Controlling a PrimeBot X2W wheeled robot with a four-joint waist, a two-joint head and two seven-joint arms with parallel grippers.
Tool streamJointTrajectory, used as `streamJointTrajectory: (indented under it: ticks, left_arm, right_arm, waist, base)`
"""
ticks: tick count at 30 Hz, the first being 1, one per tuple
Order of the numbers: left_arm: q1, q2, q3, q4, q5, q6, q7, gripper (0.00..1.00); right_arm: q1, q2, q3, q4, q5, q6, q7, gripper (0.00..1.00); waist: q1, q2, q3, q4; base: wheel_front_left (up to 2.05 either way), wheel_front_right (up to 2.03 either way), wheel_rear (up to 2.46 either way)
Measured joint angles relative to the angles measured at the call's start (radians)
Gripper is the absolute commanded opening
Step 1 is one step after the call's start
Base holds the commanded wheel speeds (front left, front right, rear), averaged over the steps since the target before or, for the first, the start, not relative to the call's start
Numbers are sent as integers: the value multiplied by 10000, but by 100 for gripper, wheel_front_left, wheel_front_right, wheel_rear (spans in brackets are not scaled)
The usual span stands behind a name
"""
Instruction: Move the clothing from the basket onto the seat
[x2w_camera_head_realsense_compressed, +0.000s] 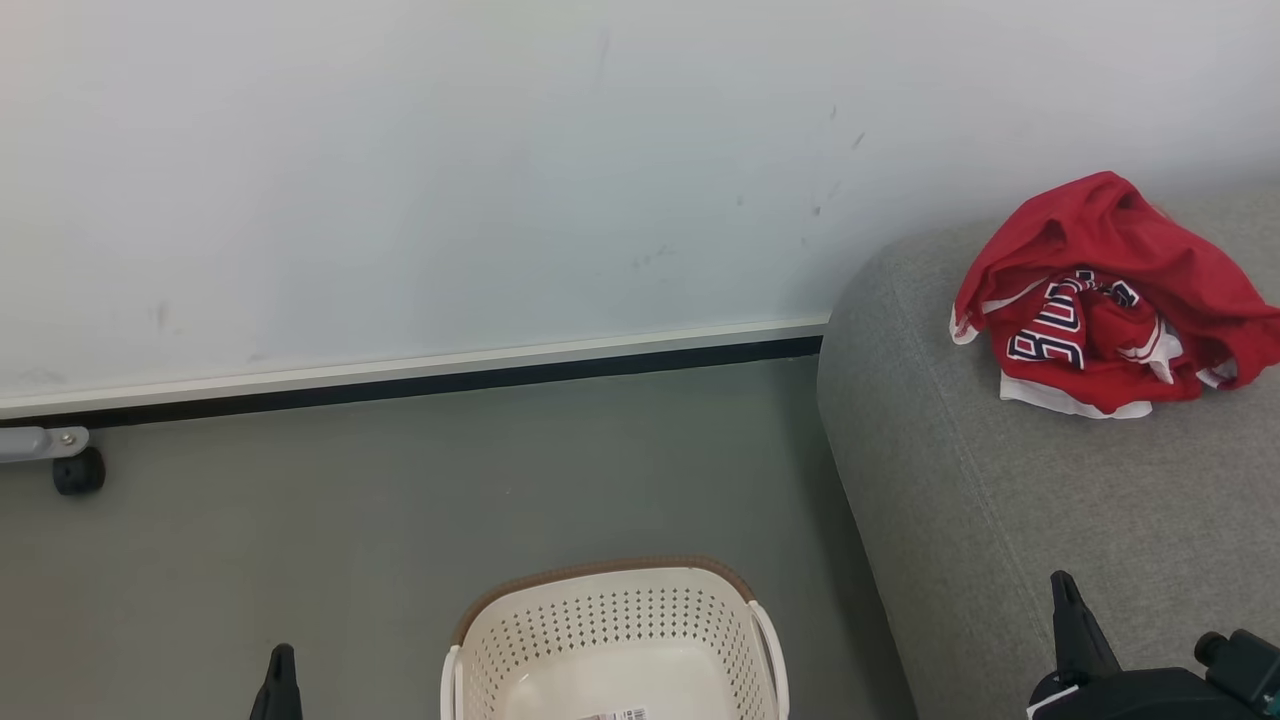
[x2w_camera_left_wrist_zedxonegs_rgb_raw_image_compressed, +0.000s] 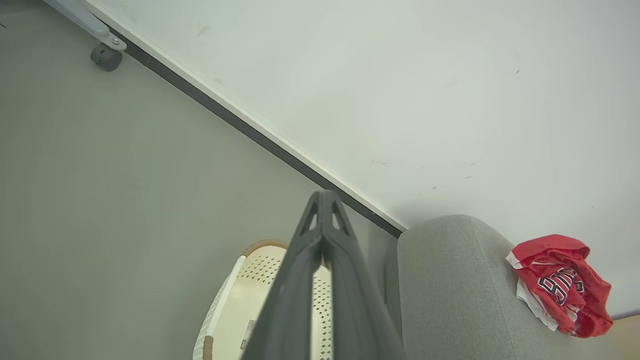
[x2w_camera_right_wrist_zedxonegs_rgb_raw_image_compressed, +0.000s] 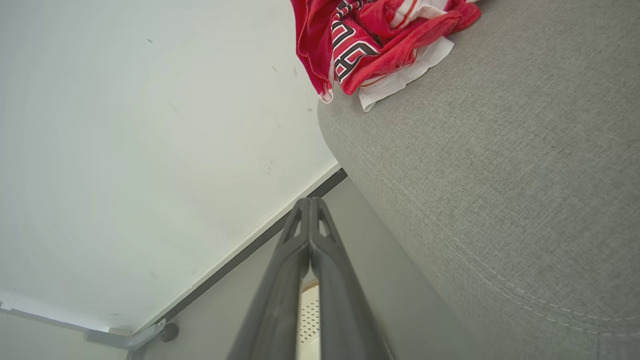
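**Red clothing on the seat, both claws pressed together**

The clothing (x2w_camera_head_realsense_compressed: 1110, 290) lay in a crumpled red heap on the seat (x2w_camera_head_realsense_compressed: 1000, 500), at the seat's far edge where it met the white wall (x2w_camera_head_realsense_compressed: 500, 150), a little in from its rounded corner. White trim and white lining showed along the near side of the heap, and black-and-white block letters showed in a fold at its middle. The whole heap rested on the grey fabric; none of it hung over the edge.

The basket (x2w_camera_head_realsense_compressed: 600, 568) stood on the grey floor (x2w_camera_head_realsense_compressed: 300, 520), near the seat's rounded end but apart from it, with a strip of floor between them. From my head I saw its brown rim, its perforated cream walls and a barcode sticker (x2w_camera_head_realsense_compressed: 622, 714) on the pale bottom, at the lower edge of that view.

My left claw (x2w_camera_left_wrist_zedxonegs_rgb_raw_image_compressed: 324, 200) hung to the left of the basket with its two dark fingers pressed together at the tips, pinching nothing. My right claw (x2w_camera_right_wrist_zedxonegs_rgb_raw_image_compressed: 310, 202) was likewise pressed together and held nothing; it hung by the seat's near edge, well apart from the clothing.

A small black caster (x2w_camera_head_realsense_compressed: 78, 472) on a grey bracket sat on the floor against the dark skirting, far to the left.
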Motion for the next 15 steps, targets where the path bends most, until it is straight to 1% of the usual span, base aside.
streamJointTrajectory:
  ticks: [15]
  left_arm:
    - [-483,-113,261,336,-1845,-399,539,0]
  right_arm:
    - [-199,257,-652,165,1893,378,525,0]
  waist:
    - [0,0,21,139]
  base:
    - [0,0,0]
